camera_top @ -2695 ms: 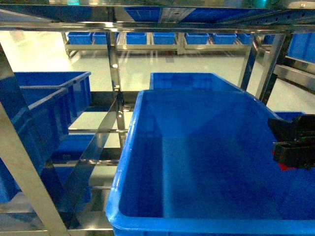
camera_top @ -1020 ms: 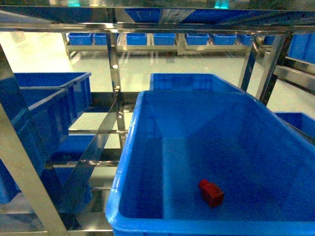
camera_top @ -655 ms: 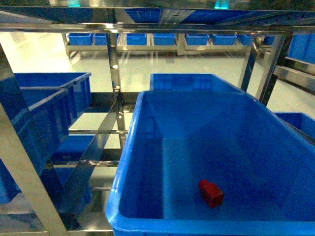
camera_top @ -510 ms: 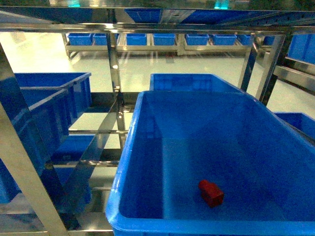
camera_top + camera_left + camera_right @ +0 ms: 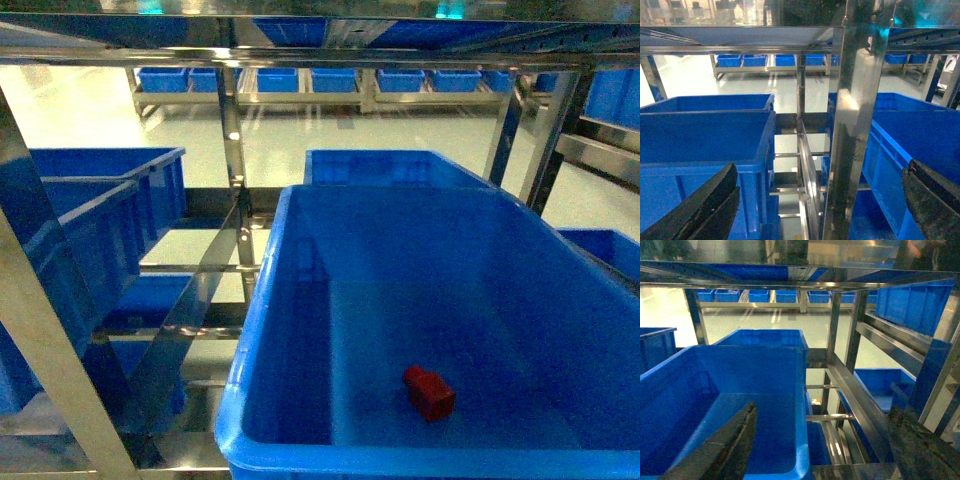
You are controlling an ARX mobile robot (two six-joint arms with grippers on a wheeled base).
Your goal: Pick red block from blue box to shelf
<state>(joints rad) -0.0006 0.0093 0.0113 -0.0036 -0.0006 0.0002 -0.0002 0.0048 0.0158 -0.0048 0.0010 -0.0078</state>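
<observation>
Red block (image 5: 429,392) lying free on the floor of the blue box (image 5: 262,300), dropped by the right gripper (image 5: 825,450), now withdrawn and spread wide like the left gripper (image 5: 815,210); transfer to the shelf (image 5: 232,150) must restart.

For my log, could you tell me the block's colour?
Dark red block, clearest in the head view.

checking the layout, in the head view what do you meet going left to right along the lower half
Slanted steel shelf post → rim of the blue box → red block lying on the box floor.
</observation>
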